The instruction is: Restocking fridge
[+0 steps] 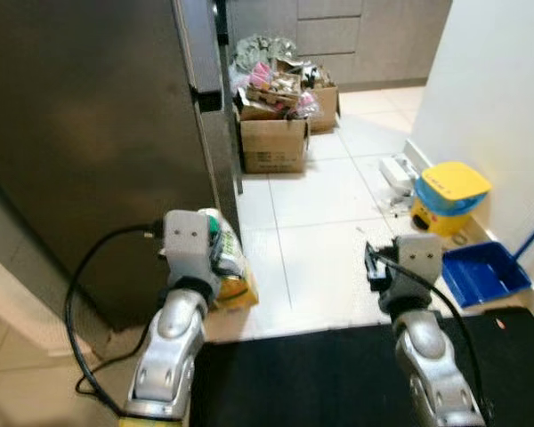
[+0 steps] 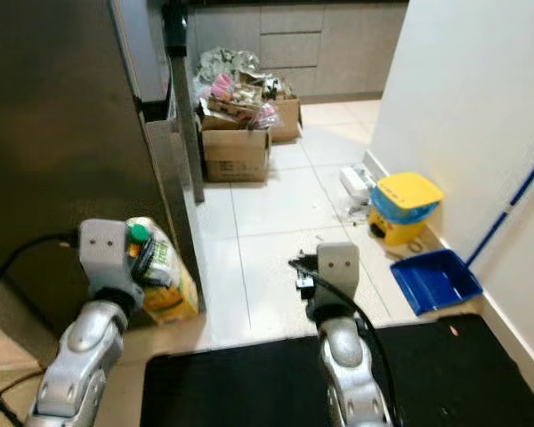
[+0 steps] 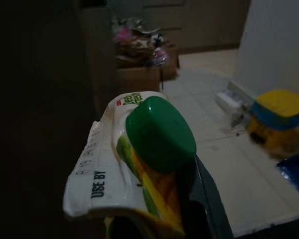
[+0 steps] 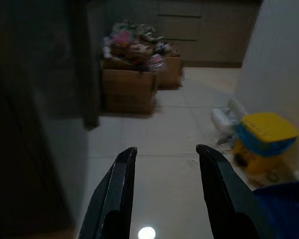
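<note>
Left gripper [image 3: 189, 199]: clamped on the carton [image 1: 230, 267], held just in front of the robot's left side — one black finger visible along the carton's side in the left wrist view.
Carton: juice type, upright or nearly so, long axis roughly vertical; gable top toward the wrist camera, green cap [image 3: 160, 133] on the slope, "USE BY" print on the folded seam.
Key relation: fridge [image 1: 89, 133] straight ahead and to the left of the carton, very near, door shut as far as visible — carton beside the door's right edge; likely step, judged from this: opening the door before stocking.
Nearer arm: left, but occupied; right free for the door.
Right gripper [image 4: 162, 174]: fingers apart, nothing between them, held over bare floor [image 1: 320, 222], well apart from the fridge.
Carton material: coated paperboard, glossy, yellow and green print; cap smooth ridgeless-looking plastic, rounded.
Fridge surface: dark brushed metal, flat, tall.
Floor: pale glossy tiles; black mat [image 1: 338, 374] at the robot's feet.
Further out: cardboard boxes [image 1: 274, 142] heaped with packets by the cabinets; yellow-lidded bin [image 1: 447, 197] and blue dustpan [image 1: 482, 271] by the right wall.
</note>
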`<state>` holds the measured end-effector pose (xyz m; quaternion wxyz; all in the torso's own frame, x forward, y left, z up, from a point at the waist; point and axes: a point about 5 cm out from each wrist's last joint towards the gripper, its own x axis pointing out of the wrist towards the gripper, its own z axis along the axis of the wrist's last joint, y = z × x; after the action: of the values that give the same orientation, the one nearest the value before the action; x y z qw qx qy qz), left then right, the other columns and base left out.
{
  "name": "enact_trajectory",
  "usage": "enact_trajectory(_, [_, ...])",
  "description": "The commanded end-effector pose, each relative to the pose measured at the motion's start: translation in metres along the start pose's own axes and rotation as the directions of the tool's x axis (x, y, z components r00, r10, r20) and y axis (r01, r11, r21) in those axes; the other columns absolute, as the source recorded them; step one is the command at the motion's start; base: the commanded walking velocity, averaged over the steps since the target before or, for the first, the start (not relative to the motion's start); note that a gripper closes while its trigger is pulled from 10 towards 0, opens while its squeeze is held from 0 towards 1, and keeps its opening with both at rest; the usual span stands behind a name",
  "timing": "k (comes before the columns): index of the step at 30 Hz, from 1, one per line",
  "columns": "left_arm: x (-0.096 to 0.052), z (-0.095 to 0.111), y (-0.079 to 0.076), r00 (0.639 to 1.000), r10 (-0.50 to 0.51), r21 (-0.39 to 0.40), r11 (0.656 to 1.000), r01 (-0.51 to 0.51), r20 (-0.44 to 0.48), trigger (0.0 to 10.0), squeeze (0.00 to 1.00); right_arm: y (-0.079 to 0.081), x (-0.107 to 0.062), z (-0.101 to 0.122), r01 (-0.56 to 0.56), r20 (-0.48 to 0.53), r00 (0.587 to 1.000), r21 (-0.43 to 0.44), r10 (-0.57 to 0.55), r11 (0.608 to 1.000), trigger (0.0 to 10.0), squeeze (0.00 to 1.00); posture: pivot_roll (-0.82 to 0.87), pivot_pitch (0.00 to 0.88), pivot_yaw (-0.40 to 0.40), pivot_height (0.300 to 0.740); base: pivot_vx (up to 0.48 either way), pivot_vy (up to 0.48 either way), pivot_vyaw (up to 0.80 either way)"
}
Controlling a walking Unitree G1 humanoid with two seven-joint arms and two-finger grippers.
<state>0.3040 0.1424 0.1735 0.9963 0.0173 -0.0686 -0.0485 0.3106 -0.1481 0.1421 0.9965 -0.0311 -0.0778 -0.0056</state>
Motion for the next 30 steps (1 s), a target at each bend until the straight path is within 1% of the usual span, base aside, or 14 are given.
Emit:
enact_trajectory(1, [-0.001,0.000,0.004,1.000,0.018,0.002,1.000,-0.018,0.010,10.0,0.00,0.003,-0.003,-0.004,-0.003,-0.011,1.000,0.010,0.003,1.000,10.0,0.00,-0.13,0.123,0.026,0.740,0.431,0.000,0.00])
enact_trajectory(11, [-0.001,-0.001,0.004,1.000,0.018,0.005,1.000,-0.018,0.008,10.0,0.00,0.004,-0.003,-0.004,-0.006,-0.009,1.000,0.009,0.006,1.000,10.0,0.00,-0.13,0.118,0.026,0.740,0.432,0.000,0.00])
enact_trajectory(18, [-0.006,-0.008,0.012,0.998,0.060,0.030,0.998,-0.059,-0.016,10.0,0.00,0.008,-0.002,-0.004,-0.046,-0.011,0.999,0.016,0.046,0.999,10.0,0.00,-0.12,0.114,0.026,0.740,0.433,0.000,0.00])
enact_trajectory(19, [-0.013,-0.015,0.020,0.995,0.091,0.049,0.995,-0.089,-0.039,10.0,0.00,0.012,-0.004,-0.005,-0.077,-0.014,0.997,0.025,0.077,0.997,10.0,0.00,-0.12,0.113,0.027,0.740,0.424,0.000,0.00])
enact_trajectory(20, [-0.013,-0.015,0.020,0.995,0.091,0.049,0.995,-0.089,-0.039,10.0,0.00,0.012,-0.004,-0.005,-0.077,-0.014,0.997,0.025,0.077,0.997,10.0,0.00,-0.12,0.113,0.027,0.740,0.424,0.000,0.00])
enact_trajectory(23, [-0.020,-0.022,0.026,0.991,0.116,0.063,0.992,-0.112,-0.062,10.0,0.00,0.016,-0.006,-0.006,-0.098,-0.017,0.995,0.031,0.099,0.995,10.0,0.00,-0.12,0.112,0.030,0.740,0.426,0.000,0.00])
enact_trajectory(26, [-0.029,-0.030,0.032,0.986,0.136,0.089,0.988,-0.128,-0.092,10.0,0.00,0.020,-0.006,-0.005,-0.128,-0.011,0.992,0.042,0.128,0.991,10.0,0.00,-0.12,0.113,0.033,0.740,0.428,0.000,0.00])
enact_trajectory(27, [-0.029,-0.030,0.032,0.986,0.136,0.089,0.988,-0.128,-0.092,10.0,0.00,0.020,-0.006,-0.005,-0.128,-0.011,0.992,0.042,0.128,0.991,10.0,0.00,-0.12,0.113,0.033,0.740,0.428,0.000,0.00])
enact_trajectory(30, [-0.042,-0.039,0.039,0.977,0.172,0.125,0.980,-0.157,-0.123,10.0,0.00,0.030,-0.009,-0.001,-0.215,0.010,0.977,0.059,0.215,0.975,10.0,0.00,-0.12,0.115,0.035,0.740,0.426,0.000,0.00])
